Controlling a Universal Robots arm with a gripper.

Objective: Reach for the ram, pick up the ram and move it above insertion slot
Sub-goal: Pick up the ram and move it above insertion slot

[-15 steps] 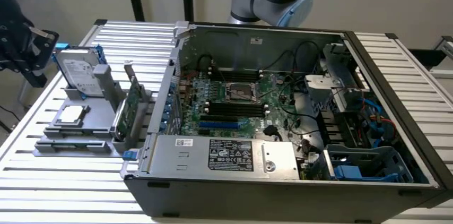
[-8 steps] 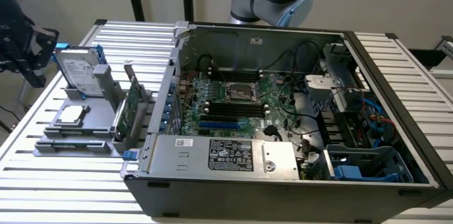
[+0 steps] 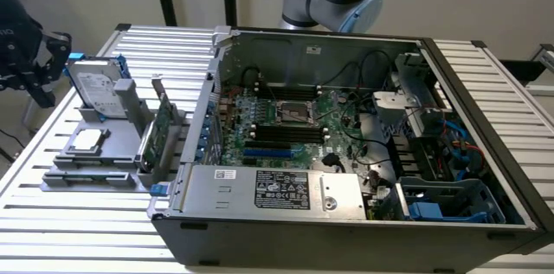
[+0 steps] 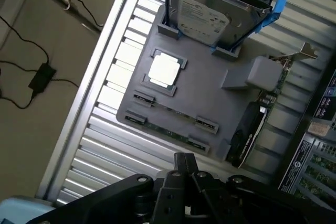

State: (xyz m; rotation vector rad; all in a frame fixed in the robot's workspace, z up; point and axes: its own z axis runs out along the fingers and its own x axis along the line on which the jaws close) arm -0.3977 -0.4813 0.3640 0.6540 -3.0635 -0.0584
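Tool first, at the exterior view's left: my fingers are pressed together with nothing between them, and it hangs in the air over the desk's edge on that side, well apart from everything below. Next along is the gray holder lying on the slatted desk. The ram sits in it as a thin green strip, seated in a slot along the holder's edge farthest from the hard drive, just past the processor chip. So the ram lies below and ahead of my tool, touching nothing of mine. Its long axis runs flat along that holder edge, roughly crosswise to the line from my tool toward the drive. The broader green card stands at the holder's edge nearest the open computer case, which is farthest to the exterior view's right, with the dark memory slots on its board.
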